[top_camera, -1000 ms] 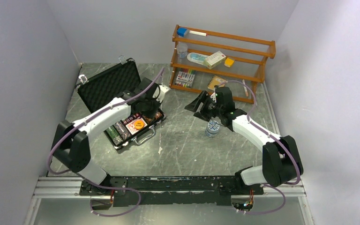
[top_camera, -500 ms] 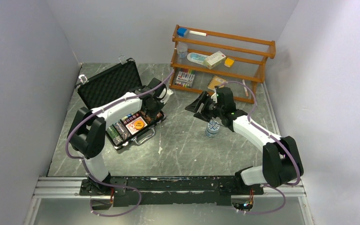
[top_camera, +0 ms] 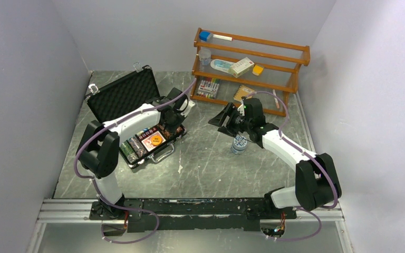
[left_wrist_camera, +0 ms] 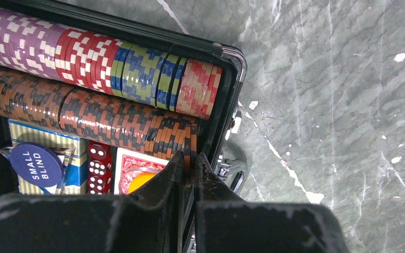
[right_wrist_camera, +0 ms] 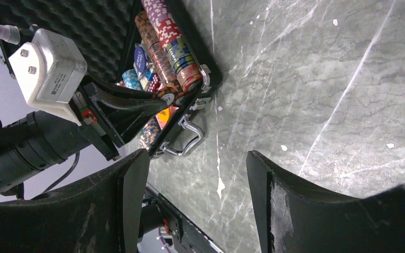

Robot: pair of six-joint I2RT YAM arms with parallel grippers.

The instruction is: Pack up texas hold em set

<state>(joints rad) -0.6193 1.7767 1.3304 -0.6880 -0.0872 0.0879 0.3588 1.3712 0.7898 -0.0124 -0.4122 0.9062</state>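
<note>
The black case (top_camera: 117,95) lies open on the table's left, foam lid up. Its base (left_wrist_camera: 228,95) holds rows of chips, a red-backed card deck (left_wrist_camera: 132,164) and an orange disc (left_wrist_camera: 140,182). My left gripper (left_wrist_camera: 192,158) is down in the base's right end, shut on the last red-brown chip (left_wrist_camera: 193,141) of the lower row; in the top view it (top_camera: 170,126) is over the case. My right gripper (right_wrist_camera: 198,174) is open and empty, held above bare table right of the case (top_camera: 219,117). A round blue-white container (top_camera: 239,143) stands on the table under the right arm.
A wooden shelf (top_camera: 250,68) with boxes and a notebook stands at the back right. Red dice (left_wrist_camera: 100,166) and a blue "small blind" button (left_wrist_camera: 36,163) lie in the case. The case's metal handle (right_wrist_camera: 190,138) juts toward the table's middle.
My left arm has swung its elbow in and set the gripper down at the right end of the case. The right arm has stayed put.
</note>
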